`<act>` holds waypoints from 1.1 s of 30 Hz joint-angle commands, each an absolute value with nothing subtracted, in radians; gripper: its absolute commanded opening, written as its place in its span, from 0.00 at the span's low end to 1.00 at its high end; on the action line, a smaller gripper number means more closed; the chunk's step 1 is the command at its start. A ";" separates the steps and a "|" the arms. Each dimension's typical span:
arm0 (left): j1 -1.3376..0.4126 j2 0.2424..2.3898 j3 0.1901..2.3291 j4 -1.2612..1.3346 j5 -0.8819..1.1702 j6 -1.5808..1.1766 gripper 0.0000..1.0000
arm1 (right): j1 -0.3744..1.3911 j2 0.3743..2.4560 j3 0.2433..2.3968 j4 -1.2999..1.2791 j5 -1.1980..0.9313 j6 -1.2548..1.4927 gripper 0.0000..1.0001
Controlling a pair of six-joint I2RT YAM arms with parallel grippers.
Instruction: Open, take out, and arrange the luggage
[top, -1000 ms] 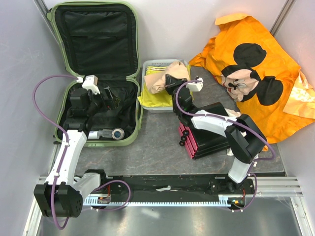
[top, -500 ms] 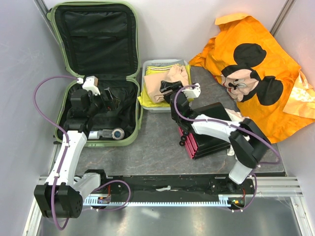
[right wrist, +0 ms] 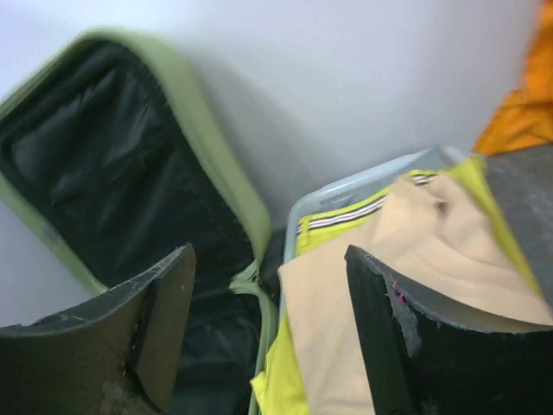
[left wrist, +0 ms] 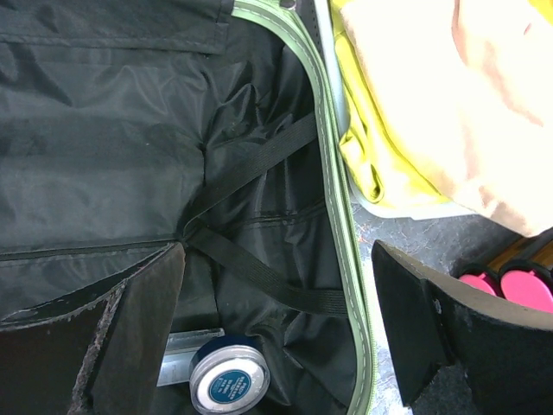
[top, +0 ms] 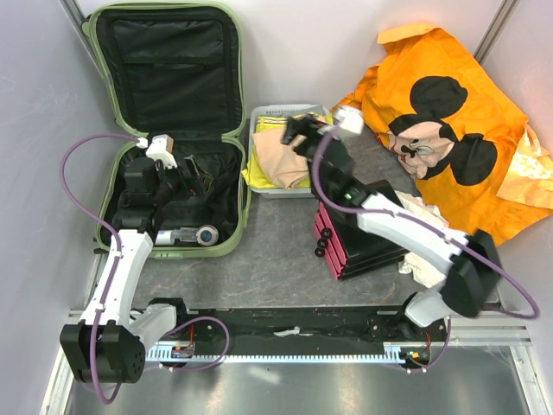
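The dark grey tabletop [top: 276,251] in front of me is carrying five things. A black box [top: 376,246] with pink drawers is sitting near its middle. Left of the box, the pale green luggage [top: 168,78] is lying open. Beyond the box a white basket [top: 270,111] is standing. An orange cloth [top: 484,95] is spreading out beyond the box to its right, and a crumpled white cloth [top: 422,266] is lying just beside the box's right side.

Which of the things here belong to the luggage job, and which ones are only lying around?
Belongs to the job:
open green suitcase
round blue-lidded tin inside it
left gripper, open above it
right gripper, open too
white basket of yellow and peach clothes

Lying about:
black box with pink drawers
orange Mickey Mouse cloth
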State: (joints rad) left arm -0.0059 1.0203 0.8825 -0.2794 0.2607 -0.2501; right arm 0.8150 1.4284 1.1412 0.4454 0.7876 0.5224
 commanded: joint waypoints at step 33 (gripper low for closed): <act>-0.002 1.025 0.885 -0.285 0.245 -0.227 0.95 | 0.695 2.390 2.184 -0.245 0.270 0.160 0.68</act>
